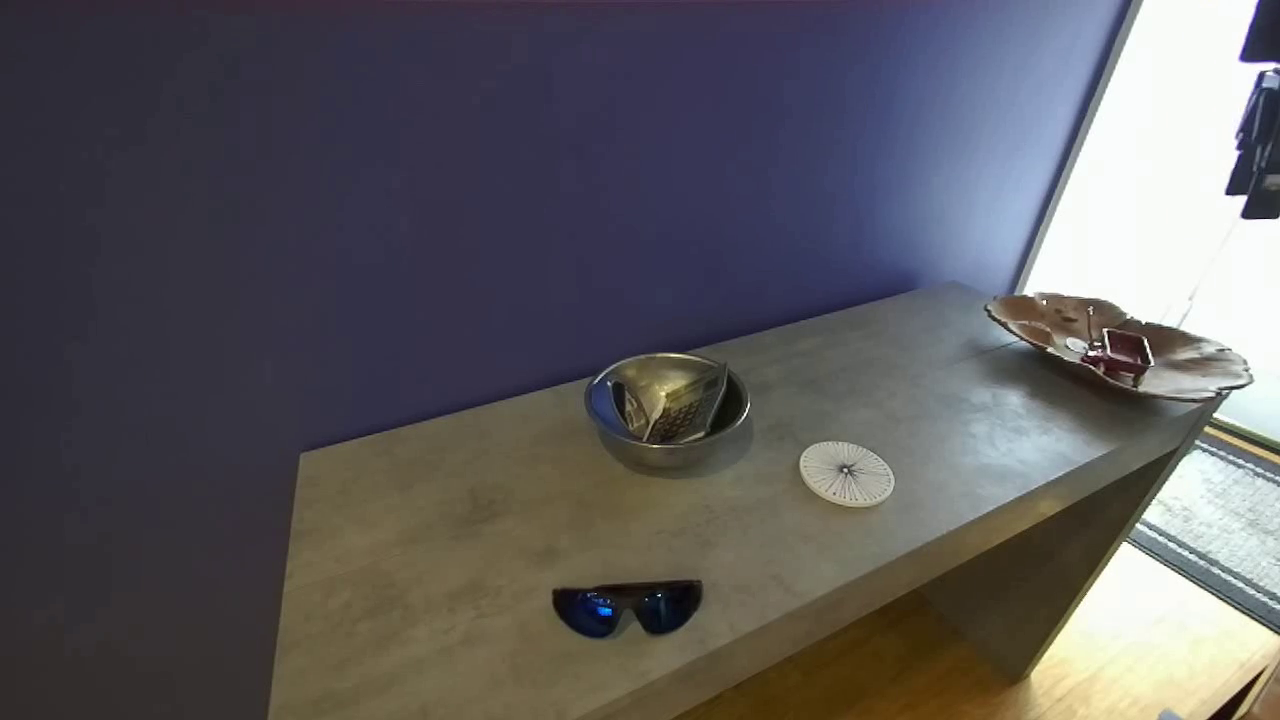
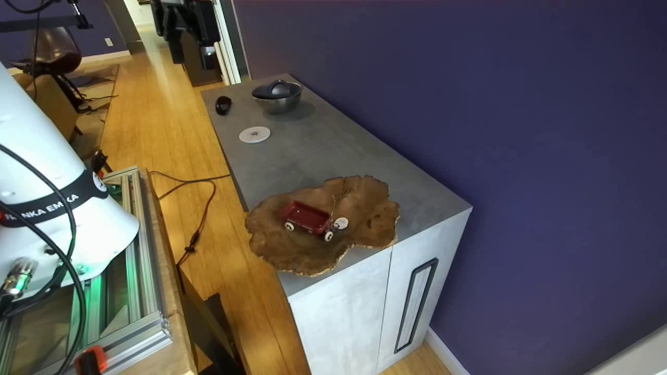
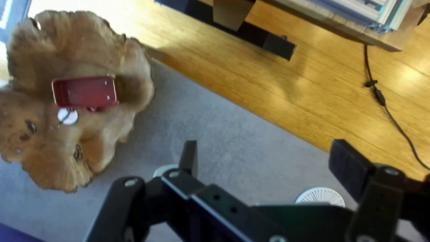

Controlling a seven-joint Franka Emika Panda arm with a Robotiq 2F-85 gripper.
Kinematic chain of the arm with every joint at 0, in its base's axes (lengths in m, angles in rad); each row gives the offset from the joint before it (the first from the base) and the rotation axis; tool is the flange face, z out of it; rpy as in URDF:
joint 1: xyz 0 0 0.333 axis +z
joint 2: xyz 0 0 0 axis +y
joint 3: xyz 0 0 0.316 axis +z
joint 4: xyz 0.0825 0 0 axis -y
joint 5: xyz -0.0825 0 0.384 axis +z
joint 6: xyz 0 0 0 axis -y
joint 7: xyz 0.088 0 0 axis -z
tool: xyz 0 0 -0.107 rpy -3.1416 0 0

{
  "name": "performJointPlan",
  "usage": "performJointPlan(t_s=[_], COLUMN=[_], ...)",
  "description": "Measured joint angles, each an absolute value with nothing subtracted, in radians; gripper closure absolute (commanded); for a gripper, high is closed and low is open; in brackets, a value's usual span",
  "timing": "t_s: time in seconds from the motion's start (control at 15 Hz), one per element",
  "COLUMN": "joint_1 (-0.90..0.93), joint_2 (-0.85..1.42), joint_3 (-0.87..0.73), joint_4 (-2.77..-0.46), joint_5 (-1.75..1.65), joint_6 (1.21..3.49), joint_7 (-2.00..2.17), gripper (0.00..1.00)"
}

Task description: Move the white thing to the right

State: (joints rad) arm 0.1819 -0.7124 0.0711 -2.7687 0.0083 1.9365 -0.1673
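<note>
One lined white disc [image 3: 320, 195] lies lower right in the wrist view, so flat that the empty, wide-spread tool [image 3: 265, 156] could slip off.

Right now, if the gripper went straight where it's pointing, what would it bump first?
Probably the grey tabletop. In the wrist view, the open gripper aims at it, with the white disc lower in the picture. Depth is unclear, so I can't be certain.

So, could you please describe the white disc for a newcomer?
Find the grey counter beside the purple wall. Between the steel bowl and brown dish lies the disc. Unlike either, it is white and flat, with dark lines radiating from its centre.
</note>
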Motion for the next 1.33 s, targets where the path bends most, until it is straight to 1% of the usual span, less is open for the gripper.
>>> performJointPlan(t_s=[0.27,0.47,0.67,1.0,1.33], joint_1=[0.286,0.359,0.408,0.432,0.424], joint_2=[-0.592,-0.442,-0.275,-0.066,-0.038], joint_3=[0.097,0.106,0.105,0.128,0.143], joint_4=[-2.746,-2.691,-2.610,-2.500,-2.478], joint_5=[0.012,0.018,0.051,0.171,0.178], joint_6=[2.177,2.339,2.451,2.502,2.502], joint_7=[-0.250,-0.333,-0.467,-0.755,-0.789], gripper=[0.00,0.00,0.00,0.00,0.00])
